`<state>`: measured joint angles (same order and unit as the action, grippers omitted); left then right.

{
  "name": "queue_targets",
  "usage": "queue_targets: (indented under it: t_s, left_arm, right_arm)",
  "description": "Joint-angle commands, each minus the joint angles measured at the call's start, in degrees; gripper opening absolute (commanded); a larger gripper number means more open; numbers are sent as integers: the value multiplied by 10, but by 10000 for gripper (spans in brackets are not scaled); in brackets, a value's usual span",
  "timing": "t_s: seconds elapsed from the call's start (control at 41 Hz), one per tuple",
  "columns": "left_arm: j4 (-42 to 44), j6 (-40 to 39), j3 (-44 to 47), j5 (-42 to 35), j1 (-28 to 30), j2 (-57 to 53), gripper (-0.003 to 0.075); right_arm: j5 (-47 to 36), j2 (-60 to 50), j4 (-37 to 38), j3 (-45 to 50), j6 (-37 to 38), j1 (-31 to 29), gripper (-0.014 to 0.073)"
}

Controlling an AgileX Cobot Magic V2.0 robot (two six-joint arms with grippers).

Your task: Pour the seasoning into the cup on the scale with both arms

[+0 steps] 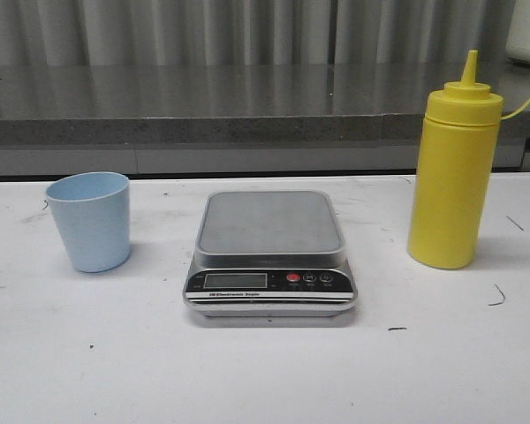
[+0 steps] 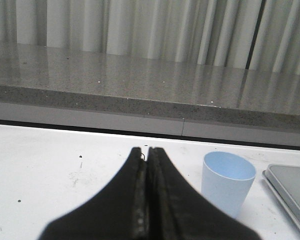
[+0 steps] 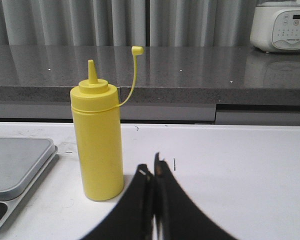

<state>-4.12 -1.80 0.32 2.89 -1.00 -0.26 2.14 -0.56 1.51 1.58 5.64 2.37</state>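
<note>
Silver steel at the near centre of the white table (image 1: 265, 380) is the scale (image 1: 270, 256), its platform bare, so we judge that we are at the very start. A little farther back the cup (image 1: 90, 221) stands upright at left and the yellow seasoning (image 1: 453, 172) at right, nozzle uncapped, each well apart from the scale. Our left pincer (image 2: 146, 151) and right pincer (image 3: 153, 170) are both pressed closed and empty; next, the left must spread, grip the cup and set it on the platform.
</note>
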Motion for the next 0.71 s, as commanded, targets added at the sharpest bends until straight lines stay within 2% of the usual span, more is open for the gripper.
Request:
queue_targets:
  t_s: [0.0,0.684]
  left_arm:
    - [-5,-1,13,-46,0,-9,-20]
    - [-5,-1,13,-47,0,-9,-20]
  right_arm:
    - [-45,-10,8,-4,0,0,-68]
    - [-50,-10,8,-4,0,0,-68]
